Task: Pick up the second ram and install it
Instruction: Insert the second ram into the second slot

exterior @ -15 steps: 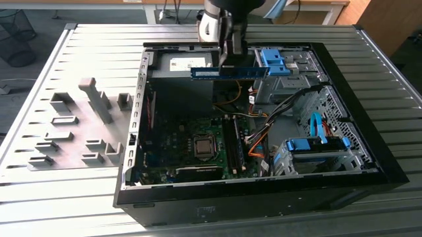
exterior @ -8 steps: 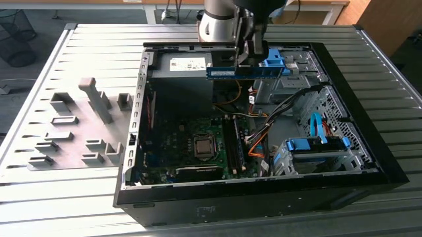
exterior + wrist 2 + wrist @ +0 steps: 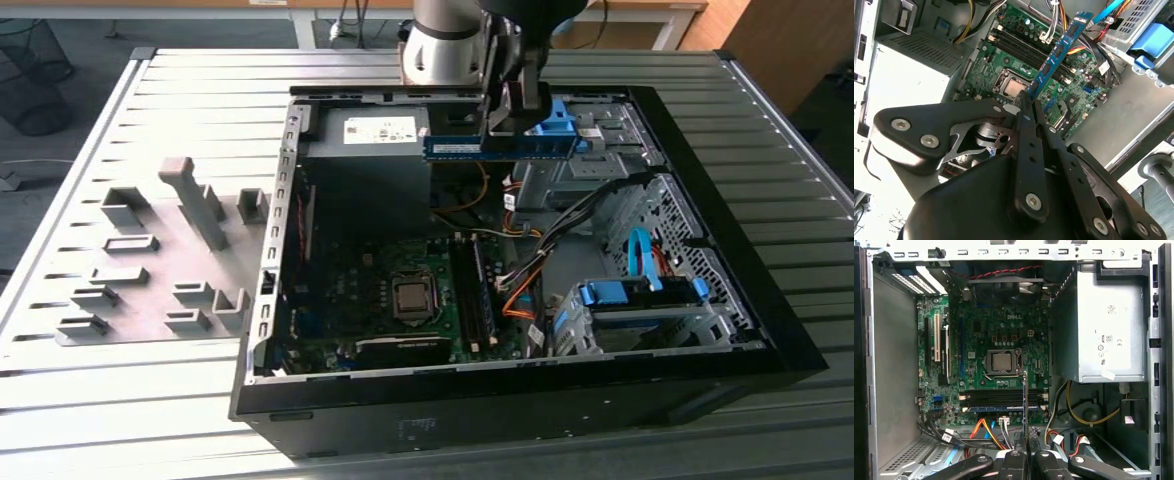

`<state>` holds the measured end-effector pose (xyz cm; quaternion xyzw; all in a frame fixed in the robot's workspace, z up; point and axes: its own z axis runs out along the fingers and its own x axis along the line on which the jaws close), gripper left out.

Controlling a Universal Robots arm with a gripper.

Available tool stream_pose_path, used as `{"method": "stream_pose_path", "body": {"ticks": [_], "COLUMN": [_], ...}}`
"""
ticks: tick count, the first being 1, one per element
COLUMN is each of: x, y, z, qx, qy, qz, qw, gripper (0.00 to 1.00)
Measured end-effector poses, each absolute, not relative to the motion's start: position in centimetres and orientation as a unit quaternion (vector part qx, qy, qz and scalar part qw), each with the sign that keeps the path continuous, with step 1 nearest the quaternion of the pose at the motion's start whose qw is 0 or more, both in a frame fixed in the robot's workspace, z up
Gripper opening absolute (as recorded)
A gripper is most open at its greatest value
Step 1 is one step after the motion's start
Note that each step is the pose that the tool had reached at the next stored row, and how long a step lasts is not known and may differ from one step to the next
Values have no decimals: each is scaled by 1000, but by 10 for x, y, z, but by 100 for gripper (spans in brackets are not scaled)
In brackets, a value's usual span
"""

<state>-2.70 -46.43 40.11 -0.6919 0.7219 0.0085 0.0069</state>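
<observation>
The second ram [image 3: 501,148] is a thin blue stick with black chips, held level above the back of the open computer case [image 3: 747,350]. My gripper [image 3: 514,125] is shut on its top edge. In the second wrist view the ram [image 3: 1056,52] sticks out from the gripper [image 3: 1027,102] over the green motherboard [image 3: 1004,65]. In the first wrist view the ram [image 3: 1025,400] is edge-on, a thin line above the long black memory slots [image 3: 999,401], with the gripper [image 3: 1025,454] clamped on it. The slots [image 3: 470,290] lie well below and nearer the case's front.
Grey fixture blocks [image 3: 174,250] stand on the slatted table at the exterior view's left. Inside the case are a power supply [image 3: 1109,335], a bare processor in its socket [image 3: 411,297], orange and black cables [image 3: 527,275] and a blue drive caddy [image 3: 641,295].
</observation>
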Motion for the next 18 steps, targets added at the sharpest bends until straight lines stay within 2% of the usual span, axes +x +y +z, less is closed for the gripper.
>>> {"method": "stream_pose_path", "body": {"ticks": [18], "x": [-26], "y": [-464], "z": [399], "qx": [-637], "qy": [771], "qz": [8], "qw": [8], "gripper": [14]}}
